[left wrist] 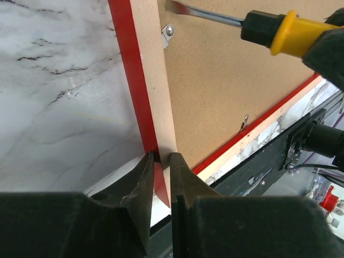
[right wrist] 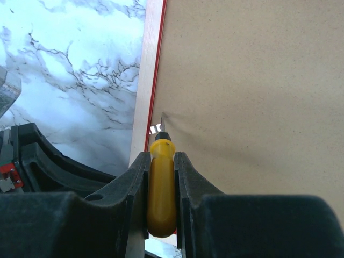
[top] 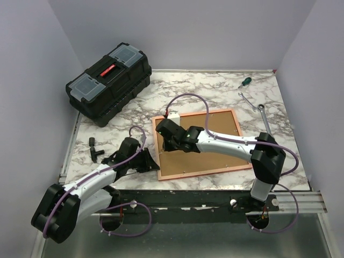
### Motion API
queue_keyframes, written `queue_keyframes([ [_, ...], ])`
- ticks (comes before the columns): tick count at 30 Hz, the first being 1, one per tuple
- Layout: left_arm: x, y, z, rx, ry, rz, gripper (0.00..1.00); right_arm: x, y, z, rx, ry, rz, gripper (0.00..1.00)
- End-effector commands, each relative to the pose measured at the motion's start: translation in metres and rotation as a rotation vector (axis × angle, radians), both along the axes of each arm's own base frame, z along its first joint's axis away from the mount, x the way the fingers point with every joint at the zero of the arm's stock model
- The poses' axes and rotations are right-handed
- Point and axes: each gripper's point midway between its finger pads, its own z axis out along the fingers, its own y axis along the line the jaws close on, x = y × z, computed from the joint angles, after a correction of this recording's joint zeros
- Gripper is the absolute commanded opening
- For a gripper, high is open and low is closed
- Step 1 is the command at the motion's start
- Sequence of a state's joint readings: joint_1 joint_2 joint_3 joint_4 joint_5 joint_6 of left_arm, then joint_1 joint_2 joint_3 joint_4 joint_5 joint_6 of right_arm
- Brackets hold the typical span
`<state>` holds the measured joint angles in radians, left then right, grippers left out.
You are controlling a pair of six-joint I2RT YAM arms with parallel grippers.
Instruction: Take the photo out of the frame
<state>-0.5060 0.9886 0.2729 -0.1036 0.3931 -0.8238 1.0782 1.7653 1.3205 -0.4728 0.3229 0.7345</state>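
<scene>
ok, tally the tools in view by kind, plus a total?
Screwdrivers: 2 (green-handled screwdriver, yellow-handled screwdriver)
Wrenches: 2 (small wrench, long wrench)
Toolboxes: 1 (black toolbox)
Hammers: 1 (black hammer)
Total: 6

Your top camera looks down from high behind the near edge, taking in the whole marbled surface (top: 215, 88). Your left wrist camera sits close at a corner of the frame (left wrist: 135, 91); your right wrist camera looks closely down a yellow-handled screwdriver (right wrist: 161, 188). All three share the brown backing board (top: 223, 123).
</scene>
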Motion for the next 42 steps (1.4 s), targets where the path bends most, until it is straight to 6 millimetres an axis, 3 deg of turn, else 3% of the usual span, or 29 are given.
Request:
queue_keyframes([
  [1,0.004,0.006,-0.008,0.031,-0.009,0.037,0.15,0.004,0.011,0.005,0.018,-0.011,0.022,0.00],
  [11,0.004,0.009,-0.016,0.053,0.015,0.055,0.00,-0.009,0.017,-0.008,0.022,0.044,0.071,0.01],
  [19,0.006,0.013,-0.021,0.086,0.031,0.081,0.00,-0.027,0.001,-0.020,-0.062,0.073,0.089,0.01],
  [25,0.007,0.016,-0.026,0.109,0.055,0.099,0.00,-0.050,-0.001,-0.027,-0.130,0.122,0.143,0.01],
  [30,0.008,0.017,-0.028,0.121,0.061,0.109,0.00,-0.067,0.002,-0.022,-0.085,0.167,0.177,0.00],
  [34,0.008,0.018,-0.030,0.128,0.066,0.114,0.00,-0.073,-0.006,-0.023,-0.105,0.182,0.179,0.01],
  [38,0.007,0.019,-0.032,0.135,0.070,0.114,0.00,-0.075,-0.027,-0.031,-0.201,0.174,0.170,0.00],
  [42,0.008,0.020,-0.032,0.142,0.067,0.115,0.00,-0.075,-0.035,-0.016,-0.223,0.138,0.168,0.01],
])
